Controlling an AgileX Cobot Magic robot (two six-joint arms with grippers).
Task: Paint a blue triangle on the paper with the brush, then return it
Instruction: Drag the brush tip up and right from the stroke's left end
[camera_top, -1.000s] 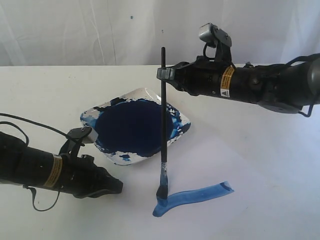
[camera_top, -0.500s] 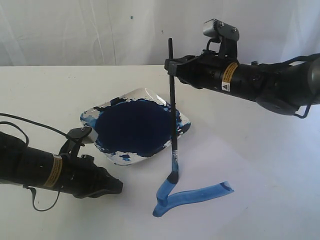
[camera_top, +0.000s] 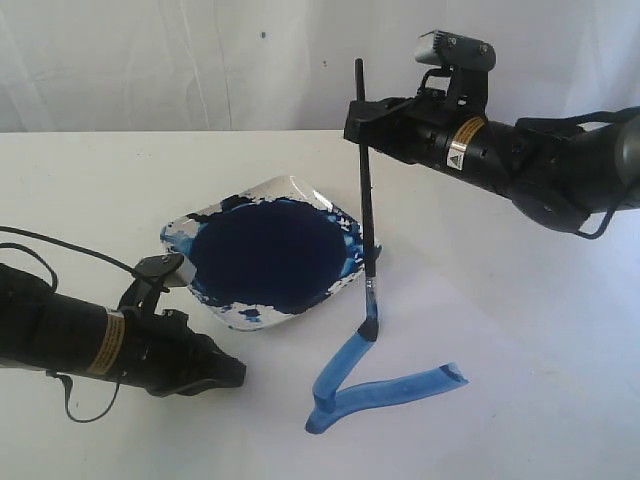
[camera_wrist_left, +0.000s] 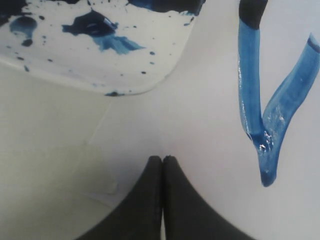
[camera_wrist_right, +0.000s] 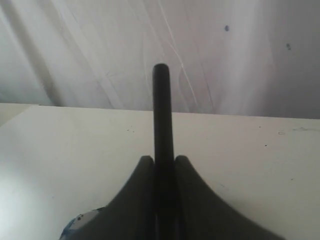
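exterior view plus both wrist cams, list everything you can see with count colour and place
dish: one, white with blue smears, on the table left of centre
paint pool: one, dark navy, filling the dish
brush: one, black handle, near upright, bristles down on the paper beside the dish
blue strokes: two, light blue, joined in a V on the paper in front of the dish
paper: one, white, flat on the table
table: one, off-white, under everything
backdrop: one, white cloth, behind the table
left gripper: one, black, shut and holding nothing, low beside the dish
right gripper: one, black, shut on the brush handle near its top
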